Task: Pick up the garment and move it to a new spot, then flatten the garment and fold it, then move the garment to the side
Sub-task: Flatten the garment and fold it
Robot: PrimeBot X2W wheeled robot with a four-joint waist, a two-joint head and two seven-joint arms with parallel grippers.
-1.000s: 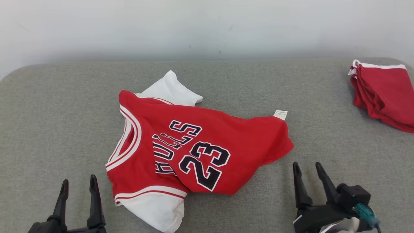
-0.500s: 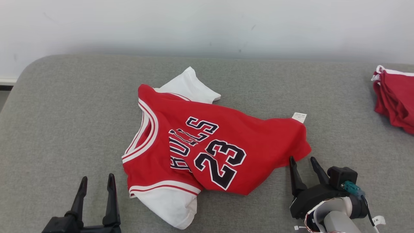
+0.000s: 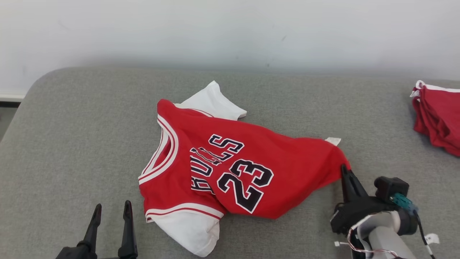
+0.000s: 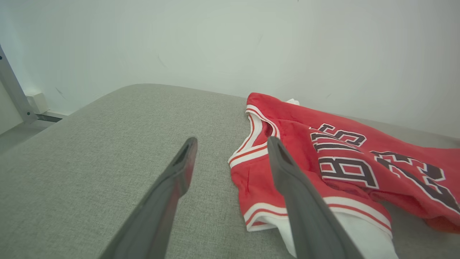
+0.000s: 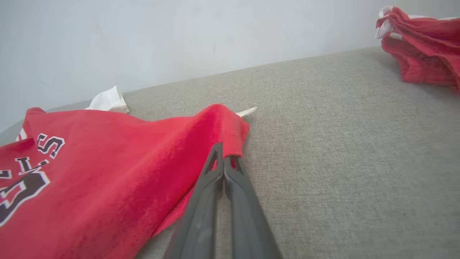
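On my feed the right arm comes in low from the lower right. The right gripper (image 3: 345, 172) has its two dark fingers pinched together on the hem corner of the red "Bulls 23" jersey with white sleeves (image 3: 230, 158), and that corner bunches up into a peak. The jersey sits rumpled mid-way across the grey fabric-covered surface (image 3: 72, 144). The left gripper (image 3: 112, 205) hovers beside the near sleeve, fingers spread and holding nothing. The lettering is partly creased under, I can't read the white tag (image 3: 333, 141), and the pile of red cloth (image 3: 436, 118) far right is cut off.
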